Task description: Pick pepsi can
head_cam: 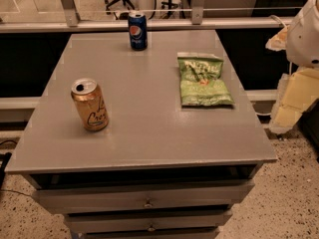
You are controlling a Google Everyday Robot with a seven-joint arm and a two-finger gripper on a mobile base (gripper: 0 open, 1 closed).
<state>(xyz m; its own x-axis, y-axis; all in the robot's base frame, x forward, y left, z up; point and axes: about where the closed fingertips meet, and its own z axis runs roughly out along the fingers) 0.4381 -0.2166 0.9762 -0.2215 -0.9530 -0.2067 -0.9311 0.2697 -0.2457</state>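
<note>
The pepsi can (137, 30) stands upright at the 12 o'clock edge of the grey counter (144, 138), with its logo facing the camera. An orange-gold can (90, 106) stands at about 9 o'clock (silver top showing, tab opening visible), well apart from the pepsi can. A green snack bag (203, 79) lies flat toward 2 o'clock. The gripper (294, 101), a pale yellowish form under the arm's white shell (306, 34), hangs off the counter's side at 3 o'clock, touching nothing; whether it is open or closed I cannot tell. Drawers (144, 195) sit below the counter at 6 o'clock.
</note>
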